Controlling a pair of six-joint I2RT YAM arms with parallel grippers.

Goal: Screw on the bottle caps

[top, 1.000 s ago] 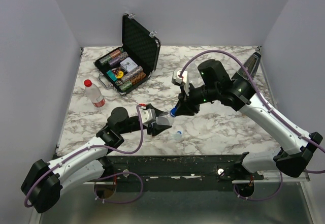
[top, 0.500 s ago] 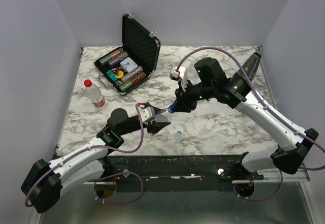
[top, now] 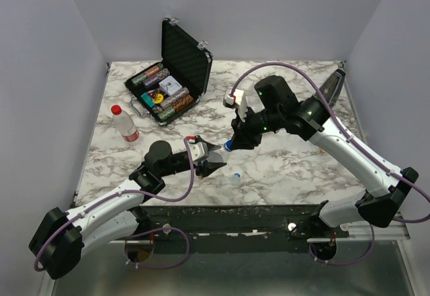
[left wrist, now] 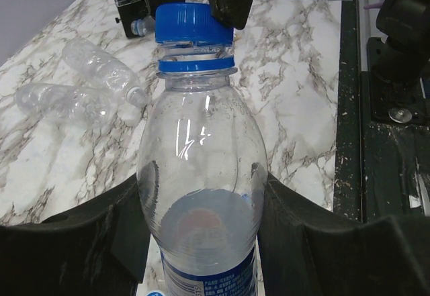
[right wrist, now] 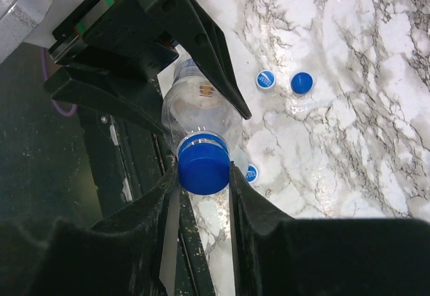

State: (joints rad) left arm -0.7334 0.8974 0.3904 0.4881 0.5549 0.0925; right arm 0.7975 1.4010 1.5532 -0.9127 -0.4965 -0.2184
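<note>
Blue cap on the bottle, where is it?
Centre of the right wrist view: the blue cap sits on the clear bottle, pinched by the right hand.

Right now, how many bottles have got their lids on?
One looks done: the red-capped bottle standing at the left of the table. In hand: the left tool grips the blue-label bottle while the right tool pinches a blue cap on its neck. Left to do: two clear bottles lying down, seemingly capless, with loose blue caps nearby.
</note>
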